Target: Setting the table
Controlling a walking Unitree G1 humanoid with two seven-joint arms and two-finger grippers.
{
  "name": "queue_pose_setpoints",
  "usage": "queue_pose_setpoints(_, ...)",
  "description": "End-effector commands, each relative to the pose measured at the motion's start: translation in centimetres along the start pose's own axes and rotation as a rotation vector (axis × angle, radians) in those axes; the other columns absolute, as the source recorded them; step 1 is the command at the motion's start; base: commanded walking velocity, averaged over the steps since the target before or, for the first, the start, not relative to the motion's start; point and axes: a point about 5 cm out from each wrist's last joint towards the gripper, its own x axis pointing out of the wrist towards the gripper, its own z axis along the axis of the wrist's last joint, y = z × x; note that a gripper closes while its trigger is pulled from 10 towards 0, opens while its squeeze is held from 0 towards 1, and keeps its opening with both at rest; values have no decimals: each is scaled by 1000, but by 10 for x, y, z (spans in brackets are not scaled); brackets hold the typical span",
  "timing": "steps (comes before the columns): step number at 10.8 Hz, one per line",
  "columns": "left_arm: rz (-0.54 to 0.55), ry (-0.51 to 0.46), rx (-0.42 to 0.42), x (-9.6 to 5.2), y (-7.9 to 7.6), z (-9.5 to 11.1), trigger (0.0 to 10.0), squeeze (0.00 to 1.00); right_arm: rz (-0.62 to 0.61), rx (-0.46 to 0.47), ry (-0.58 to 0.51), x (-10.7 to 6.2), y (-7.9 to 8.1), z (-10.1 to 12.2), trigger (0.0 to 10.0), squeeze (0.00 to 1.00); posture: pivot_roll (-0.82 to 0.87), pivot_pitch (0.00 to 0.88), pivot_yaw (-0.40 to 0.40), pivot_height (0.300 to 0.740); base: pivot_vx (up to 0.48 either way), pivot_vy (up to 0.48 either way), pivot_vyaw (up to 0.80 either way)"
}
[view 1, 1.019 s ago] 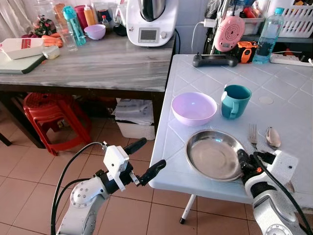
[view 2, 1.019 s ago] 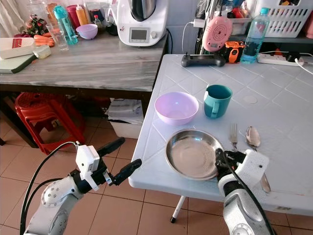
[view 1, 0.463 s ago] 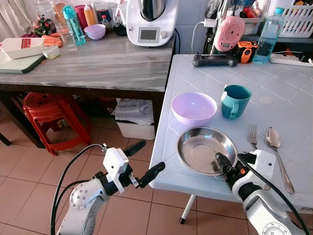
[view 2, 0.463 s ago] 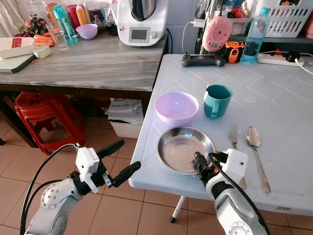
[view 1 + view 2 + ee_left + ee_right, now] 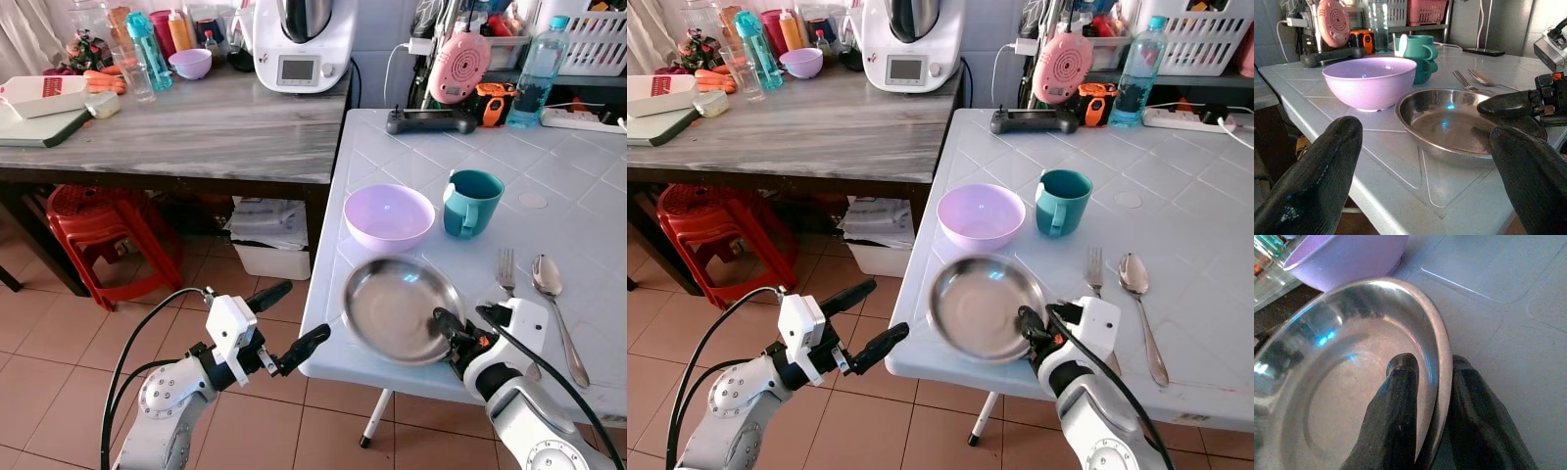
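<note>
— Where is the plate?

— The steel plate (image 5: pixel 400 309) sits at the near left corner of the white table (image 5: pixel 578 186). Its left rim stops short of the table edge. It lies just in front of the lilac bowl (image 5: pixel 388 215).

— What holds it?

— The right gripper (image 5: pixel 460 338). Its fingers are clamped on the plate's near right rim, one finger (image 5: pixel 1396 401) inside the dish and the other outside, under the rim.

— And the left gripper?

— The left gripper (image 5: pixel 292 318) hangs off the table, over the tiled floor (image 5: pixel 59 333), left of the corner. Its two fingers are spread apart and grasp nothing. Its wrist view looks across the corner at bowl and plate.

— What else is laid out?

— A teal mug (image 5: pixel 471 202) stands just right of the bowl. A fork (image 5: pixel 506 270) and a spoon (image 5: pixel 551 294) lie side by side, right of the plate, handles toward the near edge.

— Surroundings?

— A grey counter (image 5: pixel 196 122) adjoins the table on the left, carrying a kitchen machine (image 5: pixel 304 41). A red stool (image 5: pixel 93 230) stands beneath it.
</note>
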Motion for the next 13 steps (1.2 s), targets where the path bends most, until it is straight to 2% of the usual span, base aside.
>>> queue_pose_setpoints(1,-4,1,13,-1,2,4,10000,0,-18,27,52,1,-4,-9,0,0,-16,17,70,740,0,0,0)
queue_pose_setpoints(6,-10,3,22,-1,5,5,10000,0,-83,49,39,2,-9,-9,0,0,-21,16,69,740,0,0,0)
queue_pose_setpoints(7,31,16,39,-5,11,2,10000,0,-100,55,23,3,-8,-8,0,0,-21,16,69,740,0,0,0)
queue_pose_setpoints(9,264,54,64,-10,37,-4,10000,0,-84,37,-2,4,-1,-9,0,0,-24,10,73,740,0,0,0)
queue_pose_setpoints(10,447,100,37,-15,54,-10,10000,0,-27,-2,-41,1,9,-6,1490,0,-21,6,72,740,0,0,0)
queue_pose_setpoints(11,499,110,-3,-16,59,-12,10000,0,6,-37,-61,-1,13,-3,10000,0,-22,4,70,740,0,0,0)
queue_pose_setpoints(13,570,114,-20,-17,68,-11,10000,0,53,-137,-155,-3,22,8,10000,0,-21,0,65,740,0,0,0)
